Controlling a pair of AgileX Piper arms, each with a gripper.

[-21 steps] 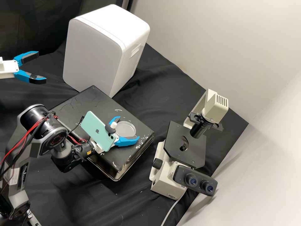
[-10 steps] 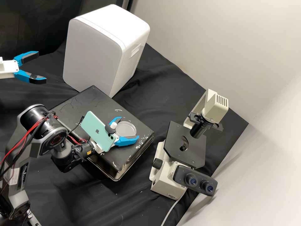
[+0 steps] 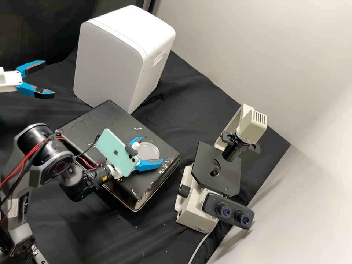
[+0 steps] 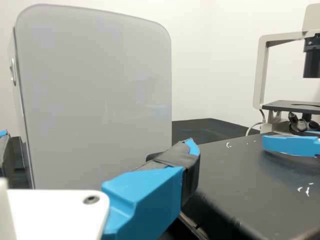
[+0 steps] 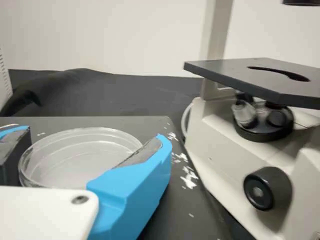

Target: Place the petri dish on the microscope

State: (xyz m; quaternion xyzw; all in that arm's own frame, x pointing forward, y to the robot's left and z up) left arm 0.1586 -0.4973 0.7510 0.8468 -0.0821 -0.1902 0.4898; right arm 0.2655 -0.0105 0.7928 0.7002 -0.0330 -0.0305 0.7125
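While the dish point(image 3: 147, 150) lies flat on the black tray point(image 3: 110, 117), I count none of the placing as done. My right tool point(image 3: 149, 150) sits low over the tray, open, with one blue finger on each side of the dish. From my wrist view the pads look just beside the rim, and I cannot tell whether they touch it. I judge this to be the very start: the grasp is lined up but not closed, and the dish has not left the tray.

Nearly everything is left. I have to close on the rim, lift the dish level, and carry it over the strip of desk point(image 3: 183, 95) to the microscope point(image 3: 194, 209), which stands just beside the tray. Then I set it down on the dark stage point(image 3: 205, 161), over the hole under the lens tube, and let go.

My left tool point(image 3: 46, 79) hangs open beside the white box point(image 3: 121, 55), well apart from the dish, and I see no part for it here.
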